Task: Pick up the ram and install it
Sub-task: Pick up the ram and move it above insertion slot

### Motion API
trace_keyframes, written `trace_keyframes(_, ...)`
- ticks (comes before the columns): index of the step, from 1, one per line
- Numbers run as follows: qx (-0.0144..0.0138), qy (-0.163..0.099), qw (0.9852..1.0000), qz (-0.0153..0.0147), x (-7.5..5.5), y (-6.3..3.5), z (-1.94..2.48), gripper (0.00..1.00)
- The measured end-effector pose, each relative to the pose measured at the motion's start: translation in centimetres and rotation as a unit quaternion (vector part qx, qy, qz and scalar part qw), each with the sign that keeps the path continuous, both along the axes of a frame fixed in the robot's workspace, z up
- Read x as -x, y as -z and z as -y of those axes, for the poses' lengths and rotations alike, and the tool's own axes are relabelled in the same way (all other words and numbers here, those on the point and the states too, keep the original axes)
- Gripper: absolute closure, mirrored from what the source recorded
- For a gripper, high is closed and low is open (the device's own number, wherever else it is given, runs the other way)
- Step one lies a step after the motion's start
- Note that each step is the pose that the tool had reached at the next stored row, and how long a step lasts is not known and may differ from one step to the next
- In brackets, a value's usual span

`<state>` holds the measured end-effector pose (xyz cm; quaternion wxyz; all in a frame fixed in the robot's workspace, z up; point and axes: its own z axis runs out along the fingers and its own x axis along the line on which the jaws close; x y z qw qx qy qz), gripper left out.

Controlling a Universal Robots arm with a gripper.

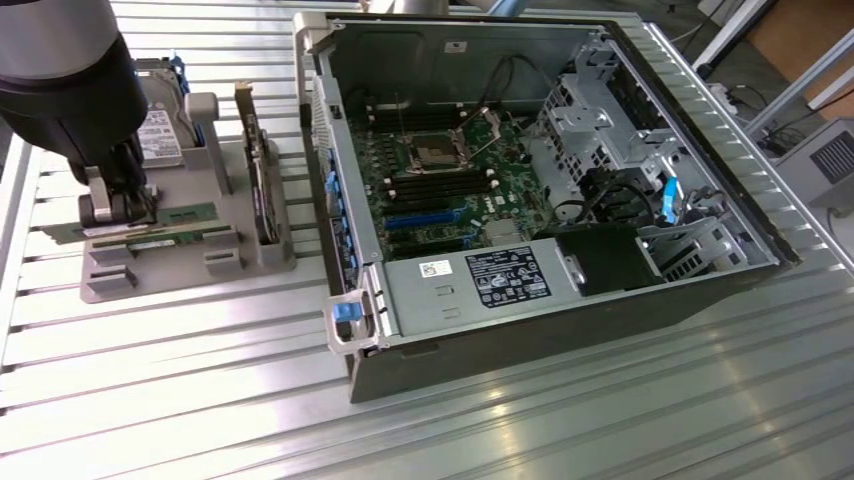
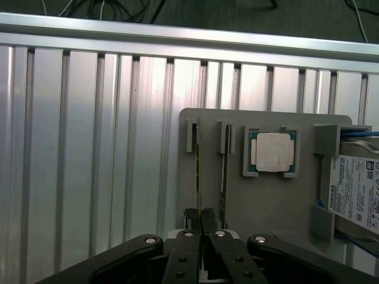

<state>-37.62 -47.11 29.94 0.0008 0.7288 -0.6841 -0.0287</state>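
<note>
The ram (image 1: 191, 212) is a slim green stick held on edge above the grey holder (image 1: 174, 270). In the wrist view I see the ram (image 2: 199, 171) edge-on, running up from between the fingertips. My gripper (image 1: 127, 212) is down over the holder at the exterior view's left. In the wrist view the gripper (image 2: 201, 220) is shut on the ram's middle, and the stick is out of its slot. A second green stick (image 1: 160, 238) stands in the neighbouring slot (image 2: 224, 177).
The holder (image 2: 266, 201) also carries a square silver CPU (image 2: 272, 151), a hard drive (image 2: 355, 189) and an expansion card (image 1: 260, 170). The open computer case (image 1: 534, 290) lies at the exterior view's right, its motherboard (image 1: 441, 190) exposed. Ribbed aluminium table (image 1: 200, 400) lies all around.
</note>
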Motion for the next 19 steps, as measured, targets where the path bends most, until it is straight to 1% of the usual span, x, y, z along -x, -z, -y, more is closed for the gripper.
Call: trace_keyframes(19,-0.0001,0.0,1.0,0.0001,0.0,-2.02,0.0,0.88)
